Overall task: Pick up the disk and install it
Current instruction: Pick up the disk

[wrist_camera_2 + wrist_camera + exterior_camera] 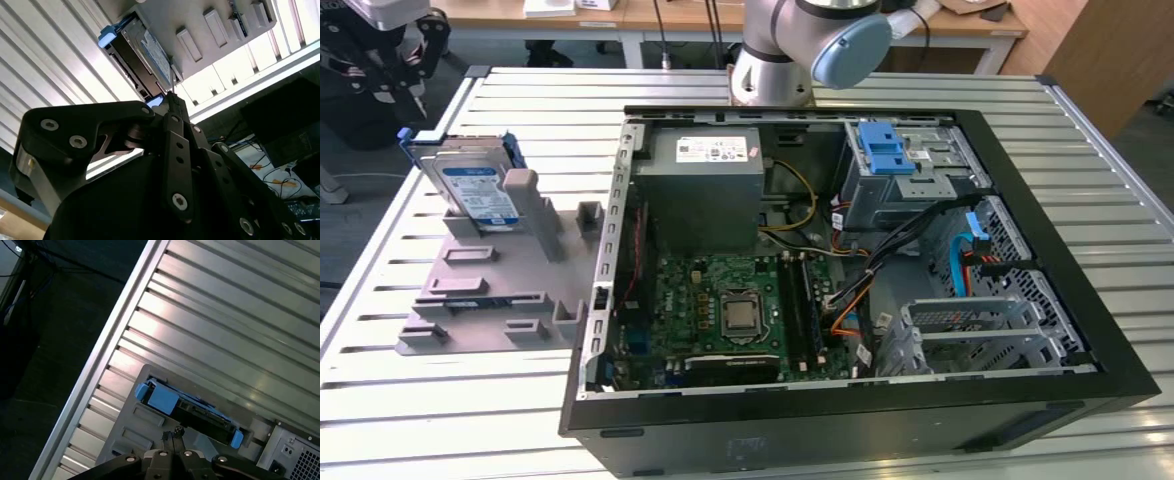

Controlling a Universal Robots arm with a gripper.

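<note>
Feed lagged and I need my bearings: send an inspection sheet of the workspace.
Surface: slatted metal table.
Job's things: disk stands upright in the grey stand, not yet picked up.
Clutter: open computer case beside the stand.
Grippers: gripper shut, above the disk, apart from it.
Cables: wires inside the case.
Surroundings: wooden desks behind the table.

Disk: lower part hidden behind a post of the grey stand in the exterior view; label print too small to tell.
Gripper: body cut off by the picture's edge in both wrist views.
Arm: upper links cut off at the exterior view's top edge.
Computer case: near side cut off at the bottom edge.
</note>
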